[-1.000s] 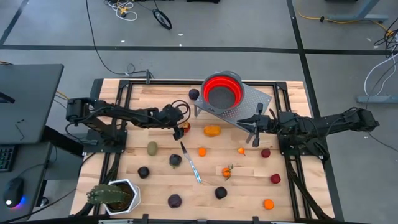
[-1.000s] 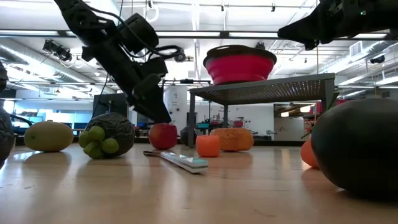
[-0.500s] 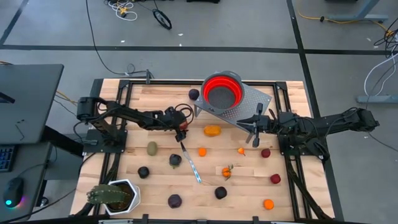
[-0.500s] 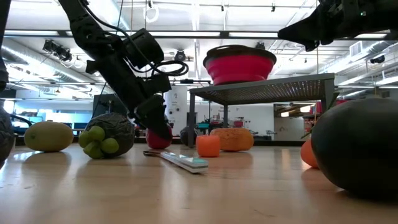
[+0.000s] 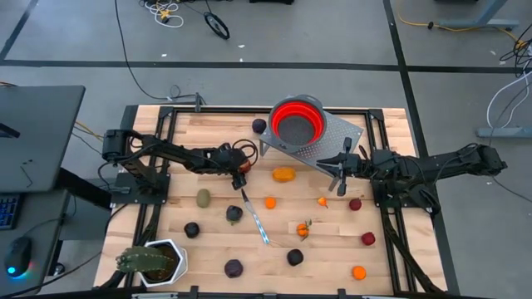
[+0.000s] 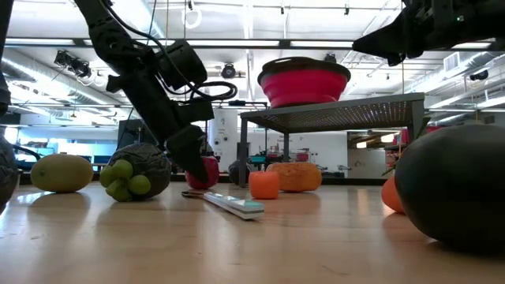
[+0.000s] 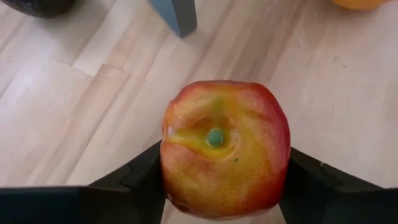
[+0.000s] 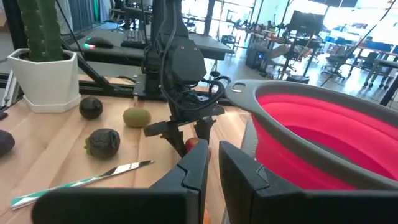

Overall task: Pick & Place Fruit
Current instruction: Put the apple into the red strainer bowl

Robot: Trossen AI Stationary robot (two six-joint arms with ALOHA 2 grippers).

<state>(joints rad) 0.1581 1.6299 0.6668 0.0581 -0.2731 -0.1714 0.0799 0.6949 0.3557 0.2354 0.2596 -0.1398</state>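
Red apple (image 7: 225, 148) sits on the bench (image 5: 216, 249) by the grey stand's leg (image 7: 177, 15), the left end effector (image 5: 240, 173) snug against both its flanks. Right end effector (image 5: 338, 176) hangs narrow beside the red bowl (image 5: 298, 121), which shows nothing inside. Other fruits (image 5: 283, 174) dot the wooden bench; knife (image 5: 254, 218) mid-bench, potted plant (image 5: 152, 262) at a corner.

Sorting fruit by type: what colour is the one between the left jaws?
The apple is red blending into yellow-orange, with a small green stem dot; left wrist view shows it best.

Grey floor (image 5: 332, 58), loose cables (image 5: 162, 12)
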